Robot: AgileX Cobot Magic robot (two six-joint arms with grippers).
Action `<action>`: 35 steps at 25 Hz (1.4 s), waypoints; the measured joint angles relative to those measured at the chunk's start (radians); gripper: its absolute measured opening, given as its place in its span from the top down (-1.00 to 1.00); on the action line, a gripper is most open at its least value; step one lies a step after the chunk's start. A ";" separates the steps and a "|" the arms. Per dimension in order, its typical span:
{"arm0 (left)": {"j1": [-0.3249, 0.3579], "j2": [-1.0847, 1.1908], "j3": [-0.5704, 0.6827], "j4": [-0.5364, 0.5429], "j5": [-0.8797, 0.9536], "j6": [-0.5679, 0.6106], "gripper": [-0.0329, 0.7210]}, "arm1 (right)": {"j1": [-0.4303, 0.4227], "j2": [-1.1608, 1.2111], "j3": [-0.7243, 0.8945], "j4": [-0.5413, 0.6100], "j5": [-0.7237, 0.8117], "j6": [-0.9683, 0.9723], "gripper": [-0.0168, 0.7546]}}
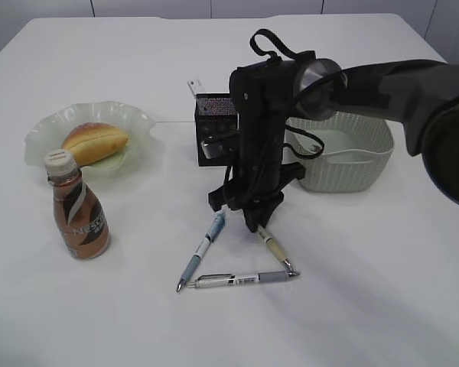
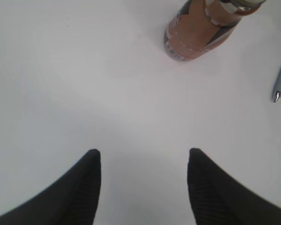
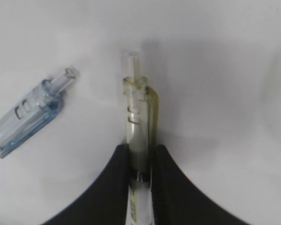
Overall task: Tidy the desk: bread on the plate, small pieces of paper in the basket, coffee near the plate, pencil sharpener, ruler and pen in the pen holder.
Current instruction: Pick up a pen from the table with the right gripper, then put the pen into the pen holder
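White bench (image 1: 382,290) under everything, plain and matte. Over its middle, the right arm (image 1: 382,88), black and bulky, reaching in from 3 o'clock and bending down to the right hand (image 1: 254,226). At 3 o'clock of the arm's wrist, a pale green ribbed basket (image 1: 367,157) with a cut-out handle. At 9 o'clock of the scene, a translucent green plate (image 1: 42,138) with a wavy rim, carrying a golden, oblong bread roll (image 1: 94,142). Just at 6 o'clock of the plate, upright and near but apart from it, a brown coffee bottle (image 1: 78,216) with a cream cap and a swirled label; seen again at 1 o'clock in the left wrist view (image 2: 201,28). Behind the wrist, a black mesh pen holder (image 1: 213,115), with a clear ruler (image 1: 196,88) sticking up from its 11 o'clock corner.

Below the right hand, three pens lying flat in a triangle. Yellowish pen (image 1: 274,248), clear olive-tinted barrel with a clip and a clear push button, pinched between the right hand's fingers (image 3: 112,187) near its button end, running toward 5 o'clock. Blue pen (image 1: 202,252), translucent pale blue and white, at 9 o'clock of the yellowish one, untouched; its button end at 10 o'clock in the right wrist view (image 3: 33,110). Grey pen (image 1: 241,279) across the bottom, tip at 3 o'clock.

Left hand (image 2: 144,187) spread wide, holding nothing, over bare bench.
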 joint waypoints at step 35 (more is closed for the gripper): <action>0.000 0.000 0.000 0.000 -0.004 0.002 -0.24 | -0.067 -0.104 -0.358 0.009 -0.427 -0.002 0.78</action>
